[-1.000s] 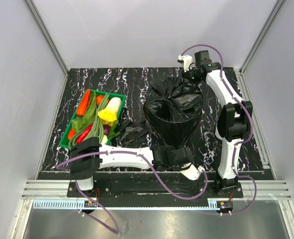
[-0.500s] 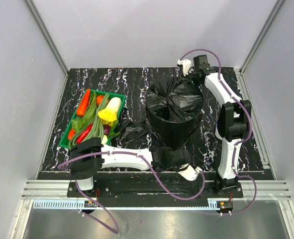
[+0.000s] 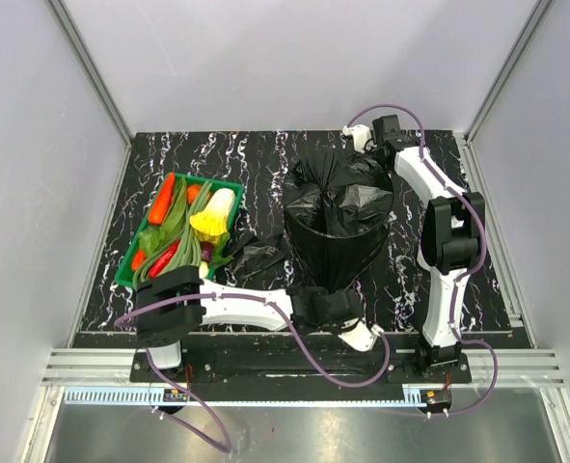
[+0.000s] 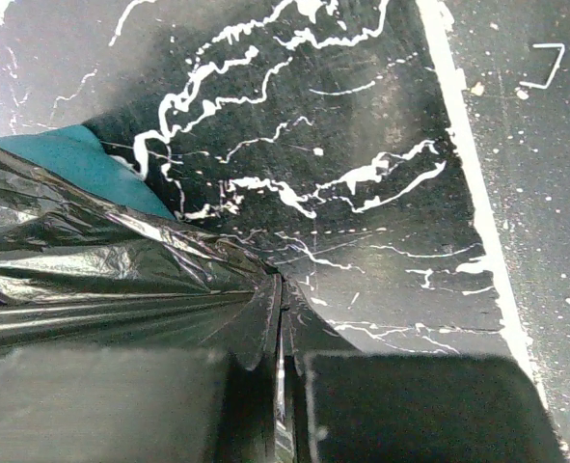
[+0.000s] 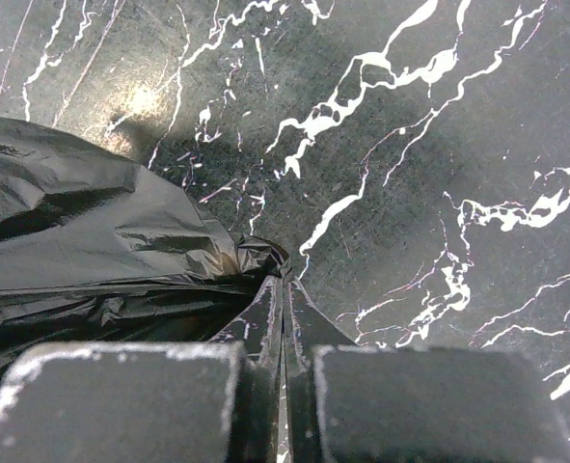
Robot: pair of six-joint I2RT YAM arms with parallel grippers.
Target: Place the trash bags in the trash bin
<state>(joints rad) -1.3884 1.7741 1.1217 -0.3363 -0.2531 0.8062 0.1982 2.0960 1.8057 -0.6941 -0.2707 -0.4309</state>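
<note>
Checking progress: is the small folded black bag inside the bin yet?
No, the small folded bag lies on the table beside the vegetable tray.

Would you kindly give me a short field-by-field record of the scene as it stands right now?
large trash bag: draped over the trash bin, hiding its sides from above
small trash bag: folded bundle lying on the table, between the bin and the vegetable tray
left gripper: shut on the large bag's near edge
right gripper: shut on the large bag's far edge
task status: small bag not yet in the bin
</note>
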